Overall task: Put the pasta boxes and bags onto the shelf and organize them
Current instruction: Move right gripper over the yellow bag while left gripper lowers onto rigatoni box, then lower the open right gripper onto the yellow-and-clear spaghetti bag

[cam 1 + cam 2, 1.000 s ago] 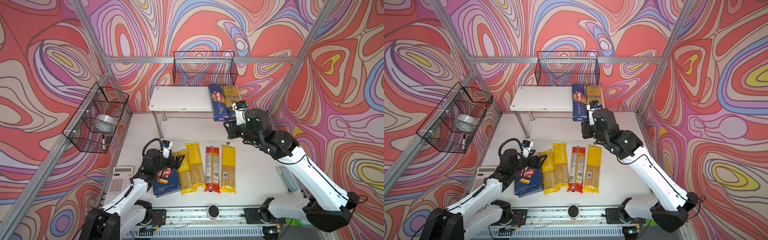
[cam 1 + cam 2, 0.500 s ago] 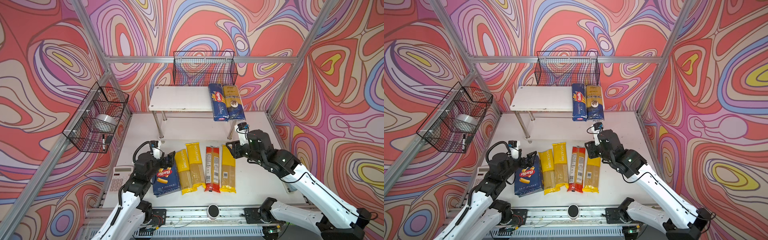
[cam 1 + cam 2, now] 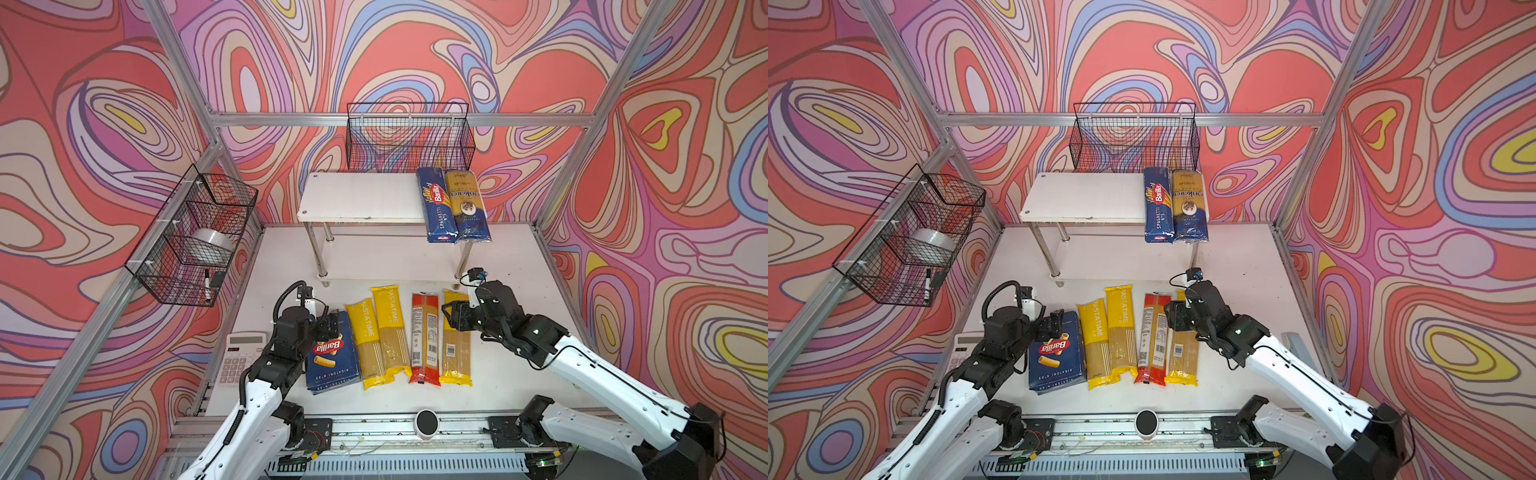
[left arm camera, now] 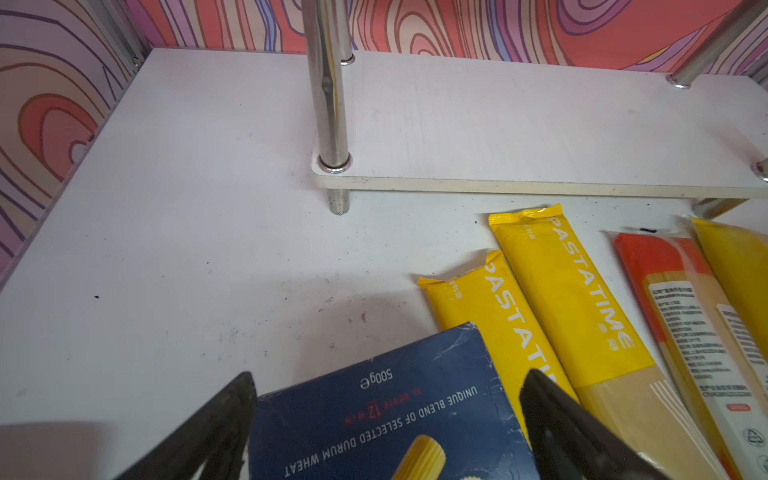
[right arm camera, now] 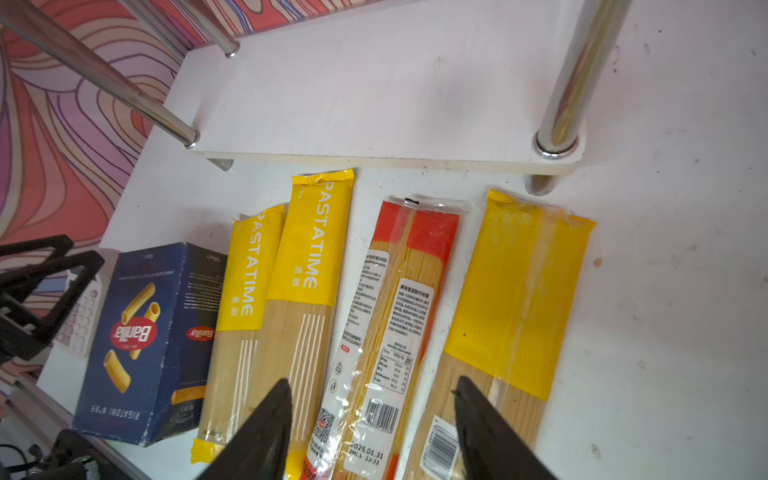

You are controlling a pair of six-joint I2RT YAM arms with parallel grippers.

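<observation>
- Pasta already sits on the shelf: the Barilla spaghetti box and the gold-and-navy bag lie side by side, touching. They are at the right end of the top board, and both stick out past its front edge.
- In front of the shelf we see a row lying flat on the white surface. From left to right in both top views it runs: the Barilla rigatoni box, the first yellow PASTATIME bag, the second yellow PASTATIME bag touching it, the red bag, and the third yellow bag.
- The left pincer is at the far end of the rigatoni box with its jaws apart, both above the carton. They do not press on it.
- The right pincer hangs above the far part of the third yellow bag, beside the red bag. Its jaws are apart and grip nothing.
- We make out a white calculator just left of the rigatoni box.
</observation>
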